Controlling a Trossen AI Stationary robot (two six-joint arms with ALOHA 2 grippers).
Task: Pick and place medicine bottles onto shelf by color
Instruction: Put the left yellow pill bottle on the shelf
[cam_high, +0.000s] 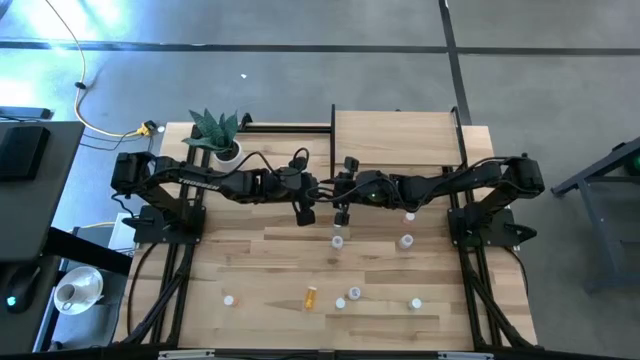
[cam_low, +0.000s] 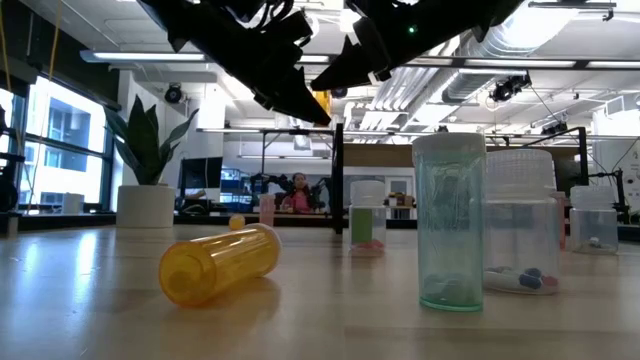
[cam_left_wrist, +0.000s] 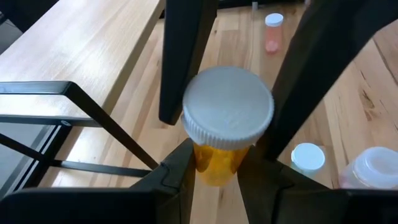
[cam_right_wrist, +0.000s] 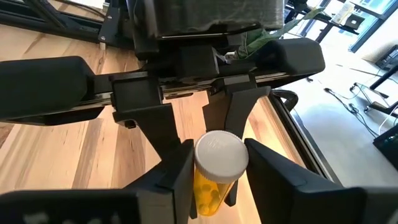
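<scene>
Nearest the table's front edge: an orange bottle (cam_low: 220, 262) lying on its side, translucent plastic, smooth cylinder. Just beside it, upright, a tall clear teal bottle (cam_low: 450, 220) with a pale ribbed cap. Behind that stands a wider clear bottle (cam_low: 520, 225) with coloured pills in its base. Further back stand a green bottle (cam_low: 367, 218) and a pink bottle (cam_low: 267, 208), well apart from the front group. Table (cam_high: 250, 255) is planked light wood with visible grain. Mid-table, raised off the surface, both grippers meet nose to nose on one held bottle (cam_left_wrist: 227, 112): orange translucent body, white matte cap with a ribbed rim. Left gripper (cam_left_wrist: 214, 163) has its dark fingers pressed to the orange body on both sides. Right gripper (cam_right_wrist: 217, 155) is closed against the same bottle, fingers tight at the cap. Each gripper's fingers partly block its own view of the lower body. Two white-capped bottles (cam_high: 406, 241) stand on the table just under the right arm. Beyond the grippers is the shelf (cam_high: 395, 140), a smooth pale board on thin black posts, with no bottles on it. Left of it is a leafy plant in a white pot (cam_high: 227, 150). Far behind the table, a person (cam_low: 297, 195) is seated, small and indistinct.
</scene>
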